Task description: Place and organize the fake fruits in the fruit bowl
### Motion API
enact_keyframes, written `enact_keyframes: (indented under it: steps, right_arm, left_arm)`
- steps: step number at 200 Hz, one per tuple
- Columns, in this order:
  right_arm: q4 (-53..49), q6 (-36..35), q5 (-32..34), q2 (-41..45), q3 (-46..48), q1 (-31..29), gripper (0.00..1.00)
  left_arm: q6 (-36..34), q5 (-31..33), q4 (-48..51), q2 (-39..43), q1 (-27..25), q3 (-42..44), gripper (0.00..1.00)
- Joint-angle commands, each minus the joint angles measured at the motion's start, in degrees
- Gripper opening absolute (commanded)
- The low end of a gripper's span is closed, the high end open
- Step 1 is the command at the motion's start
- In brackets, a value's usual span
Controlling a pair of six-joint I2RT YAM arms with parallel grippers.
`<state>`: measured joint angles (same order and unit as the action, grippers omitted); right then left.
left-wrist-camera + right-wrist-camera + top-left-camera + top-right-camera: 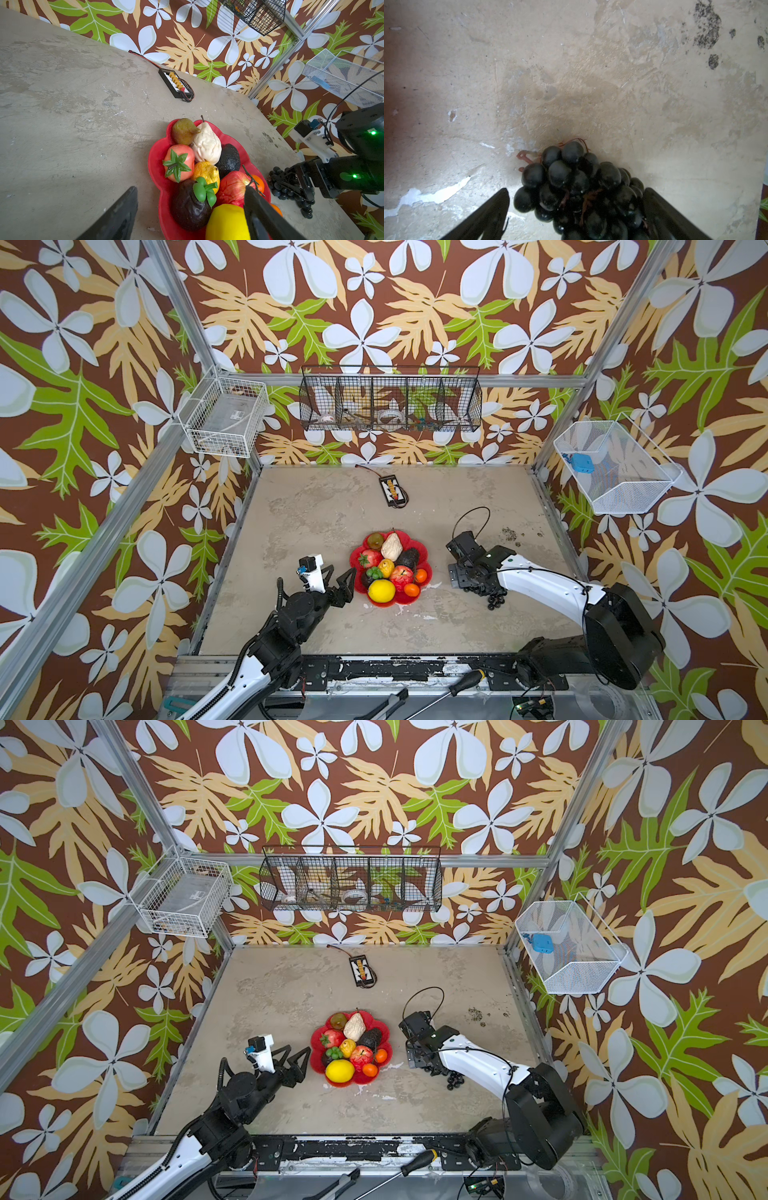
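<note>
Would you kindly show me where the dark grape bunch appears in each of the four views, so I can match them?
In a top view: the grape bunch lies on the table, right of the fruit bowl.
In a top view: same place.
Left wrist: beyond the bowl, far side.
Right wrist: nearest the lens, inside the open right gripper.
Shared landmark: the dark speckled stain.

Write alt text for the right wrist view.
A dark grape bunch lies on the mottled beige table, straddled by the right gripper, its jaws open on either side. The table shows dark specks beyond the bunch.
</note>
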<state>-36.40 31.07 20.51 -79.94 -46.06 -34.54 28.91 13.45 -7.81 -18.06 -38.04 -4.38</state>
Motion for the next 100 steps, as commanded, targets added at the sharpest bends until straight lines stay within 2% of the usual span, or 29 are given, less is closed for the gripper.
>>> enact_keyframes:
  steps: [1, 37, 100]
  right_arm:
    - [0.54, 1.12, 2.87, -0.25, -0.06, -1.54, 1.00]
    - [-0.83, 0.96, 2.84, -0.59, -0.87, -4.19, 1.00]
    - [-3.78, 7.36, 4.35, 2.57, 1.15, -4.65, 1.00]
  left_arm:
    - [0.45, -0.05, -1.40, -0.04, 0.07, -0.10, 0.81]
    - [0.44, -0.06, -1.23, -0.04, 0.07, -0.10, 0.81]
    - [0.45, 0.08, -0.85, 0.40, 0.07, -0.10, 0.81]
